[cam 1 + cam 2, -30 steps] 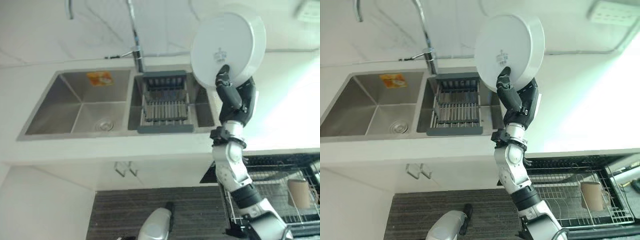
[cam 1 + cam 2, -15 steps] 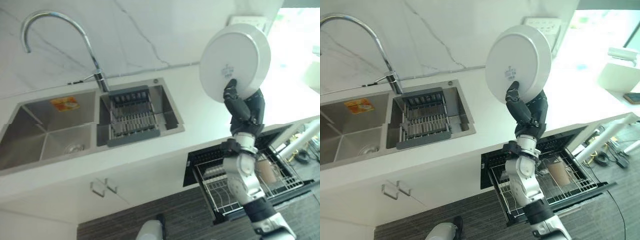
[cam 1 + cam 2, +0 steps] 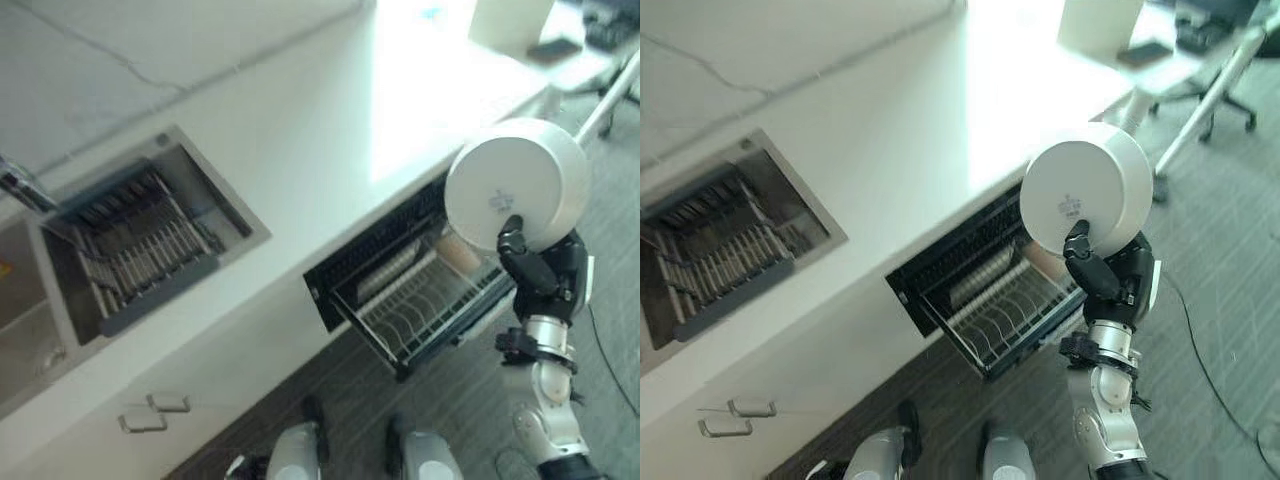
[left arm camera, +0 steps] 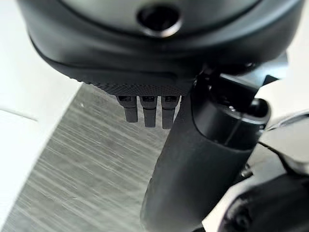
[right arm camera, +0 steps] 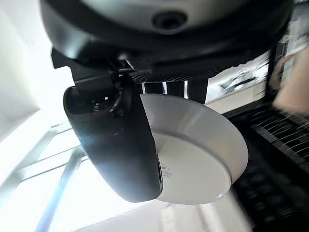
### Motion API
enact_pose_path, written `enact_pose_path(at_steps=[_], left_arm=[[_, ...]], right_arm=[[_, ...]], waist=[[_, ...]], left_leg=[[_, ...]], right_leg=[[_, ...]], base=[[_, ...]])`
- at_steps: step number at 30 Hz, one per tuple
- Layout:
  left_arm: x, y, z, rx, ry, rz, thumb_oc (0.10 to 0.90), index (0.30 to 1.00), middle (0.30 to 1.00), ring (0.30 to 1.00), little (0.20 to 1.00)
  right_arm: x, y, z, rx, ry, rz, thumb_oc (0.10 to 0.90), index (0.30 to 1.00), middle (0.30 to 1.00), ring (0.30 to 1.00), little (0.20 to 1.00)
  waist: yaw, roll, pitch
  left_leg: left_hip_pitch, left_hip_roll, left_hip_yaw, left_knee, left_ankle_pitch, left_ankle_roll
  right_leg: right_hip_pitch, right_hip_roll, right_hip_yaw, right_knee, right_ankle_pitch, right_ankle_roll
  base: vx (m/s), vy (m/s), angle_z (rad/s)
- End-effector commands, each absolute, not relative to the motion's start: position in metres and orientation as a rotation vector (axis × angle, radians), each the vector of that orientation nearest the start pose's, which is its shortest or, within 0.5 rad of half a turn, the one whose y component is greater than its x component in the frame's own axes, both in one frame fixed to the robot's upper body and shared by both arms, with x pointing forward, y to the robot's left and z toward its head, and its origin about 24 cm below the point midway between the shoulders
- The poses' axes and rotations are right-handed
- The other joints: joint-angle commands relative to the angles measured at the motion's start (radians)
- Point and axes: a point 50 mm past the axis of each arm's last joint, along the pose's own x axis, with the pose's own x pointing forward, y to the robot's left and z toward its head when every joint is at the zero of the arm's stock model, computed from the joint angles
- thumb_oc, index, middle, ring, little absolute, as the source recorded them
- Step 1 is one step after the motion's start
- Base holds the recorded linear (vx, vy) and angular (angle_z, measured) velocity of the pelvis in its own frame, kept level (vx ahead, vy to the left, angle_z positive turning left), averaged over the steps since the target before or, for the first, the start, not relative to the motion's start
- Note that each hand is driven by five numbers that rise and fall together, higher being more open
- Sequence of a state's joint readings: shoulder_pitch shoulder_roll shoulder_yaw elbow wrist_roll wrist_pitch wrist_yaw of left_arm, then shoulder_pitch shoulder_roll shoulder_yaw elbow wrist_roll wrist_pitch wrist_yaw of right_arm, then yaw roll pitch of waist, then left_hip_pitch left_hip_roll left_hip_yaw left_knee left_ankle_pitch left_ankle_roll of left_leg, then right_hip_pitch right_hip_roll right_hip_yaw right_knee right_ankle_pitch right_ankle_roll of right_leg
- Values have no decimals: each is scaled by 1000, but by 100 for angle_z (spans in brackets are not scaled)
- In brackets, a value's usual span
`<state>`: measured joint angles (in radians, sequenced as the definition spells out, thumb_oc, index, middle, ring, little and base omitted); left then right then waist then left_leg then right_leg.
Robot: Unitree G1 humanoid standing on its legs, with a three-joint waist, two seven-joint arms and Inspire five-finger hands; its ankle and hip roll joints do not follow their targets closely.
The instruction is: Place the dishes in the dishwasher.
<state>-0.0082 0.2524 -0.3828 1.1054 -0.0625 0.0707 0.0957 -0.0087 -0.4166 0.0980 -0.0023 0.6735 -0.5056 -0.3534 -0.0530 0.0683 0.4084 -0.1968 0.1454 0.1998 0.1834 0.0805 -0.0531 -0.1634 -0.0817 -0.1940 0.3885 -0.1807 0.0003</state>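
Since the earlier frames the camera has swung right: the steel double sink with its dark drain rack now sits at the far left edge of the white countertop, and the open dishwasher under that countertop's front edge is in near-full view. Plate and hand keep the same grip but now hang over the floor in front of the pulled-out rack, not above the sink.

Right hand grasps the round white plate with raised rim: thumb pressed on its underside near the lower edge, fingers curled behind the rim, clearest in the right wrist view, where the plate sits wedged between thumb and fingers. Plate is held upside down, tilted nearer flat than upright, underside toward the camera.

Wire dishwasher rack is slid out from the dark opening; a tan cup-like item stands at its right end, partly hidden behind the plate. Plate is above and just right of the rack, not touching it.

Left hand hangs idle over the grey striped floor, fingers relaxed, holding nothing.

Step in hand, as I judge it: carrying the plate to the rack, placement not yet done.
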Motion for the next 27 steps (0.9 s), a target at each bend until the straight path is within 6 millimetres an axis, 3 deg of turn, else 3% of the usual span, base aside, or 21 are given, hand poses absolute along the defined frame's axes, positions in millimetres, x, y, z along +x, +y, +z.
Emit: enact_pose_path(at_steps=[1,6,12,21,25,27], left_arm=[[153,202,-143,416,999,-52,800,900,900,900,900],[159,200,-141,425,983,-59,800,900,900,900,900],[165,205,-137,418,964,-28,800,900,900,900,900],[169,210,-135,432,972,-38,800,900,900,900,900],[176,212,-132,440,955,-45,800,900,900,900,900],[180,213,-129,442,947,-46,800,900,900,900,900]], right_arm=[[252,-222,166,354,-786,-141,400,300,300,300,300],[256,-219,156,345,-758,-159,400,300,300,300,300],[262,-213,142,323,-692,-162,400,300,300,300,300],[287,-208,135,185,-569,-252,400,300,300,300,300],[300,-212,145,34,-555,-378,400,300,300,300,300],[306,-213,154,-123,-562,-423,400,300,300,300,300]], waist=[[16,-36,-38],[17,-29,-10],[36,-26,49],[78,-31,84],[98,-39,98],[105,-45,106]], left_leg=[[52,-14,-87,117,-210,22],[30,-18,-93,117,-207,28],[12,-39,-89,117,-190,48],[-4,-56,-102,117,-180,61],[-13,-60,-103,117,-180,69],[-17,-63,-106,117,-180,73]], right_leg=[[87,-1,-42,-88,2,26],[66,7,-43,-88,7,25],[21,-10,-51,5,-18,14],[4,-23,-63,25,-10,18],[-8,-23,-63,33,-6,21],[-14,-22,-62,38,-3,24]], base=[[0,0,0],[-15,22,1],[-45,44,5],[-22,25,11],[-32,13,13],[-31,9,3]])
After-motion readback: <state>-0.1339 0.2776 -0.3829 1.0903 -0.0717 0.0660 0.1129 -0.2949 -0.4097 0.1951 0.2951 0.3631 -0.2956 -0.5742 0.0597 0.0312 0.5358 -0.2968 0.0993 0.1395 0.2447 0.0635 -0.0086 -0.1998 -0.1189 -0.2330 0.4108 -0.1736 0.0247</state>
